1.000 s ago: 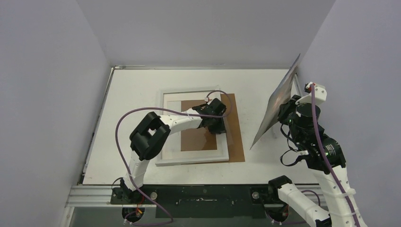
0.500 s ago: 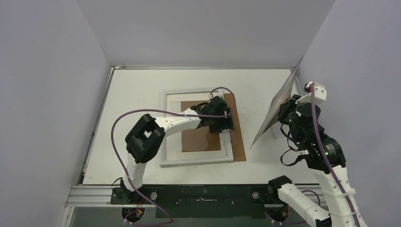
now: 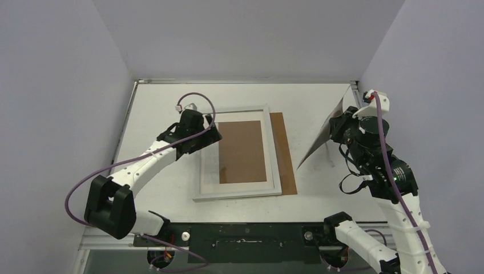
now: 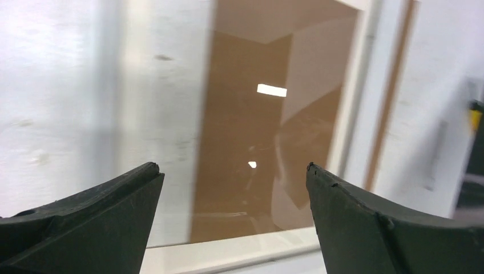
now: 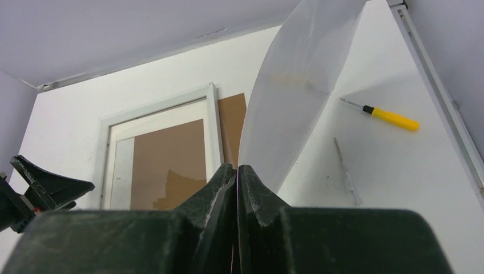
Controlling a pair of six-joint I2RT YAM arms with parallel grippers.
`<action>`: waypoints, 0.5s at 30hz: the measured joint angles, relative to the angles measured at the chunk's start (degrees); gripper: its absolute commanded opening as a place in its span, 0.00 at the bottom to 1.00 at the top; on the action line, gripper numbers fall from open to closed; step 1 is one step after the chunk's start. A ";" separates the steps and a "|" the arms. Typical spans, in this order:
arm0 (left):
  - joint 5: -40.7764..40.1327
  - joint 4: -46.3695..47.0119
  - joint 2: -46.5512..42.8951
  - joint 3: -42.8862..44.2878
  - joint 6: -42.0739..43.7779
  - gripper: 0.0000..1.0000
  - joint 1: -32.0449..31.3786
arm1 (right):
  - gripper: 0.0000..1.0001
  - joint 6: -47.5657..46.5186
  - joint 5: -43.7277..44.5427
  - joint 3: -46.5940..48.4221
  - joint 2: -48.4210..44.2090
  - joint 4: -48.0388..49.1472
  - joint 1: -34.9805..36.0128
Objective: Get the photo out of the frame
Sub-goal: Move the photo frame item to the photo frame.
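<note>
Left gripper hovers splayed at the frame's left edge; right gripper, raised, pinches the photo

the left gripper has been drawn back off the frame, which now lies just ahead of its fingertips, and its jaws have been spread wide; the frame has been nudged toward the right gripper, where the pinched photo has been tilted and curled

left arm and right arm in white shells, bulky black joint housings, purple cable along each, left gripper and right gripper with matte black wedge fingers, faintly scuffed edges, silver bolt heads on black base rail
</note>
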 measured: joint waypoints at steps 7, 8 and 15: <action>0.13 0.28 -1.73 -12.74 3.10 0.96 11.58 | 0.05 0.07 -2.89 -0.02 1.90 0.63 0.00; 0.83 0.66 -1.40 -13.70 3.41 0.97 12.17 | 0.05 0.07 -3.21 0.00 2.12 0.68 0.00; 6.56 6.84 3.91 -14.58 4.92 0.99 13.05 | 0.05 0.07 -4.55 0.37 2.47 0.74 0.00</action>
